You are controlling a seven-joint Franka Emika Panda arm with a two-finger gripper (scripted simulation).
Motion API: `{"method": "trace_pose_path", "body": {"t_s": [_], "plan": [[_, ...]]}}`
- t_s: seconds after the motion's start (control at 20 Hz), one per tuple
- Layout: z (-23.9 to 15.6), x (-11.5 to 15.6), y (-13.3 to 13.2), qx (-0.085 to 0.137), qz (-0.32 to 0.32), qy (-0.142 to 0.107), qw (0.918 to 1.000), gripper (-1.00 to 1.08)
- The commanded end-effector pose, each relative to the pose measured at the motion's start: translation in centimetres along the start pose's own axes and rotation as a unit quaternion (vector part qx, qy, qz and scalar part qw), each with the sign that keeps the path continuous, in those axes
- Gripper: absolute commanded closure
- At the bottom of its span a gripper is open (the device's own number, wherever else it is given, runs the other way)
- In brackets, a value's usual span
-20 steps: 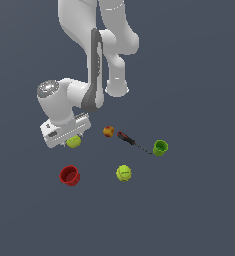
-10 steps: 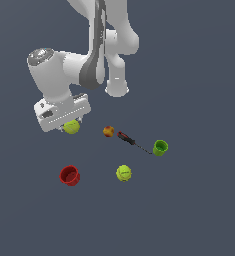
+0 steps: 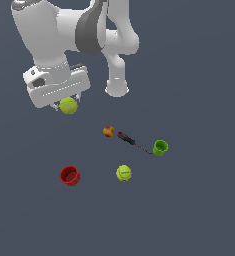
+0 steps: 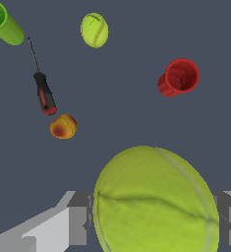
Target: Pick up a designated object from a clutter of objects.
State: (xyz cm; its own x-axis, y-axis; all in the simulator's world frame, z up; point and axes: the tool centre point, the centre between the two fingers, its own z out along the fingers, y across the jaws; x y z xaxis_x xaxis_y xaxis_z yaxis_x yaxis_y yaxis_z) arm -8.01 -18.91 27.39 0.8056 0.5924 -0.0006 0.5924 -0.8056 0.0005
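My gripper [image 3: 67, 106] is shut on the designated yellow-green tennis ball [image 3: 68, 105] and holds it well above the floor at the exterior view's upper left. In the wrist view the ball [image 4: 155, 202] fills the space between the two grey fingers [image 4: 77, 224]. The other, yellower tennis ball [image 3: 123, 173] lies on the floor below; it also shows in the wrist view [image 4: 94, 30].
On the floor lie a red cup [image 3: 69, 175] [image 4: 179, 77], a green cup [image 3: 160, 147] [image 4: 4, 23], a red-yellow fruit-like ball [image 3: 108, 131] [image 4: 63, 126] and a black-and-red screwdriver [image 3: 130, 140] [image 4: 42, 87]. The arm's white base [image 3: 117, 89] stands behind.
The gripper has risen steadily with the tennis ball held in it, moving up and slightly to the exterior view's left. The items on the floor have not moved.
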Motion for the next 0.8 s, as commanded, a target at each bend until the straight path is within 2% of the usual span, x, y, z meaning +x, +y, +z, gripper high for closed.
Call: {"method": "trace_pose_path", "body": {"t_s": [0.0,0.4,0.75], "plan": [[-2.4,-0.3,-0.5,0.000,0.000,0.000,1.0000,1.08],[-7.8,-0.7,-1.6,0.000,0.000,0.000,1.0000,1.08],[-10.1,-0.8,-1.9,0.000,-0.001,0.000,1.0000,1.08]]}}
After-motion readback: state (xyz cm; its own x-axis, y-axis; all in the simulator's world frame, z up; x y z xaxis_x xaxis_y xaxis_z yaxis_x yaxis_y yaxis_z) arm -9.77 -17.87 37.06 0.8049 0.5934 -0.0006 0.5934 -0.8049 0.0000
